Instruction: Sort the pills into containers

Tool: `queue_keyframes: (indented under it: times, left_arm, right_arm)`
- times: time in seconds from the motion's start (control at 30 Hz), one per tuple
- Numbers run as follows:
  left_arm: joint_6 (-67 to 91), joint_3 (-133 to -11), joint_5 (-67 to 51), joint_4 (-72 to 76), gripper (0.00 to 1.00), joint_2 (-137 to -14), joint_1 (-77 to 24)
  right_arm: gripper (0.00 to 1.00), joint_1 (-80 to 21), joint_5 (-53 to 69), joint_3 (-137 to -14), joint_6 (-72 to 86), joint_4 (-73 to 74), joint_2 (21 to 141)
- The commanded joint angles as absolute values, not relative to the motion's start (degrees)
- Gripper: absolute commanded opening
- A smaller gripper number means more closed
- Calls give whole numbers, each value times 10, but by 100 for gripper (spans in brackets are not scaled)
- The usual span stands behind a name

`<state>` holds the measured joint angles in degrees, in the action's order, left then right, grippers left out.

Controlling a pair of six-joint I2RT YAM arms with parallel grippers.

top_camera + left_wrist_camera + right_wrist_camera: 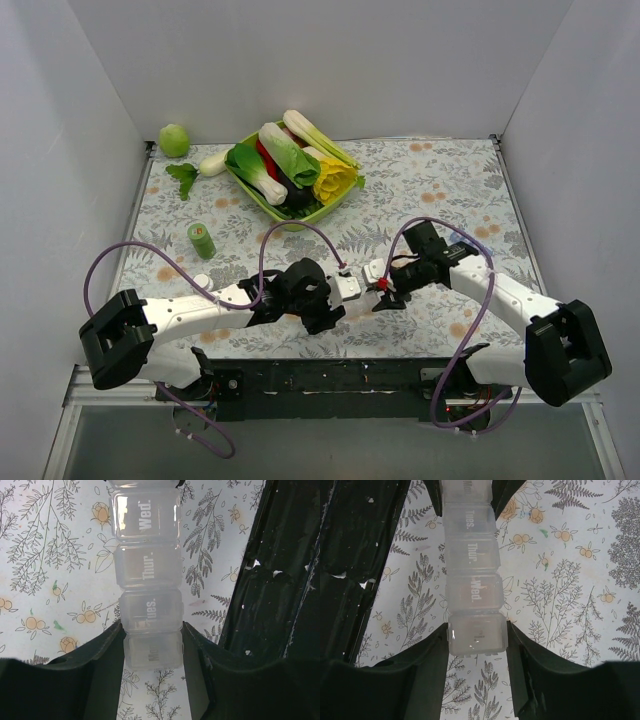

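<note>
A clear pill-organiser strip (360, 277) with one row of lidded compartments marked Mon, Tues, Thur and Wed is between both grippers above the flowered cloth. My left gripper (346, 288) is shut on its Mon end; in the left wrist view the strip (147, 570) runs away from that gripper (152, 632). My right gripper (381, 283) is closing on the opposite, unmarked end compartment; in the right wrist view the strip (472, 560) runs away from it (477, 630). All lids look closed. No pills show.
A green tray (247, 186) of toy vegetables stands at the back centre. A green ball (174, 139) and a white radish (207, 164) lie at the back left. A small green bottle (201, 240) stands behind the left arm. White walls enclose the table.
</note>
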<state>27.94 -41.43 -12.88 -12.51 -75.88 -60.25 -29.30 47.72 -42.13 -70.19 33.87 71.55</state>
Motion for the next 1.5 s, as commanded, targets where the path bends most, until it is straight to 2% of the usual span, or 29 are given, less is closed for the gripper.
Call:
queue_keyframes:
  times: [0.0,0.07,0.27,0.37,0.63,0.8,1.07,1.23,1.47]
  left_arm:
    - [277,-436,-126,-127,0,-748,-606]
    - [274,-439,-123,-131,0,-751,-606]
    - [262,-441,-104,-142,0,-753,-606]
    - [249,-445,-91,-147,0,-757,-610]
    - [209,-456,-61,-169,0,-786,-624]
    - [190,-456,-63,-171,0,-801,-626]
    - [185,-454,-72,-152,0,-817,-626]
    - [188,-454,-73,-142,0,-821,-625]
    - [190,-452,-73,-118,0,-829,-625]
  right_arm:
    - [51,-298,504,-448,-672,355,722]
    - [48,-298,504,-453,-665,354,725]
    - [29,-298,524,-472,-643,380,752]
    - [27,-298,539,-477,-613,380,773]
    - [31,-295,549,-504,-552,376,841]
    - [44,-267,533,-522,-470,331,871]
    - [53,-235,525,-529,-399,281,875]
    - [52,-235,490,-524,-359,244,885]
    - [35,-235,392,-523,-257,185,910]
